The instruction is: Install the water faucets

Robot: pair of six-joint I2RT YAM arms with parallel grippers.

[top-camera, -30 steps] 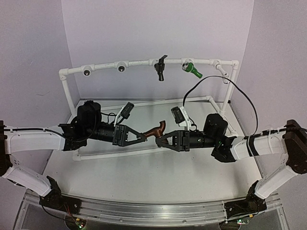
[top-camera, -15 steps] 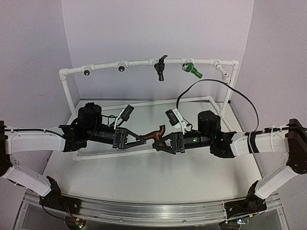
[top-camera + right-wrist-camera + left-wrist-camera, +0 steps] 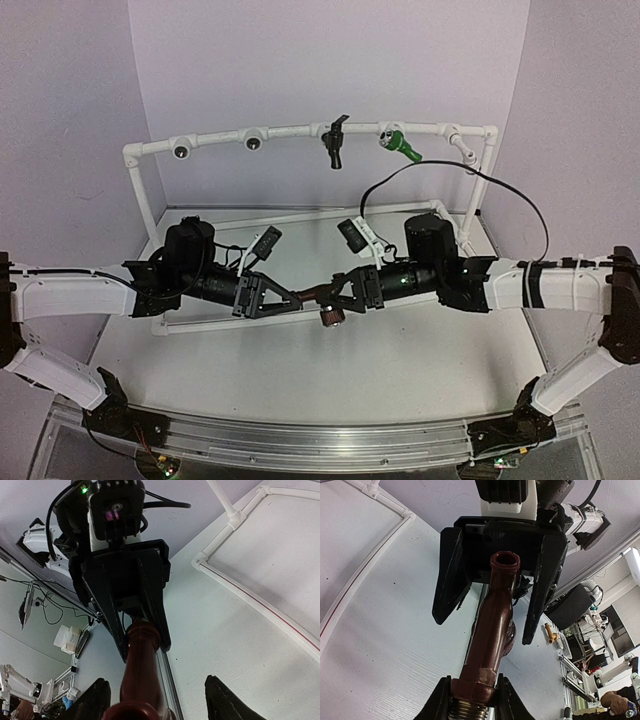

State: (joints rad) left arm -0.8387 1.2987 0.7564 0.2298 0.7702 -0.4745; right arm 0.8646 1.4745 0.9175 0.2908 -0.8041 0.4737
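The reddish-brown faucet (image 3: 322, 297) hangs level above the table between my two grippers. My left gripper (image 3: 297, 297) is shut on its hex collar and silvery threaded end (image 3: 471, 692). My right gripper (image 3: 342, 291) faces it, jaws open wide on either side of the spout end (image 3: 142, 680) without touching it. In the left wrist view the right gripper's fingers (image 3: 447, 580) straddle the faucet's round mouth (image 3: 505, 560). The black faucet (image 3: 337, 140) and the green faucet (image 3: 401, 147) sit in the white pipe frame's top bar (image 3: 290, 130).
The top bar has open tee sockets at the left (image 3: 182, 152) and left of centre (image 3: 254, 143). The frame's base pipes (image 3: 165, 325) lie on the table under the arms. A small yellow fitting (image 3: 549, 632) lies beyond the table.
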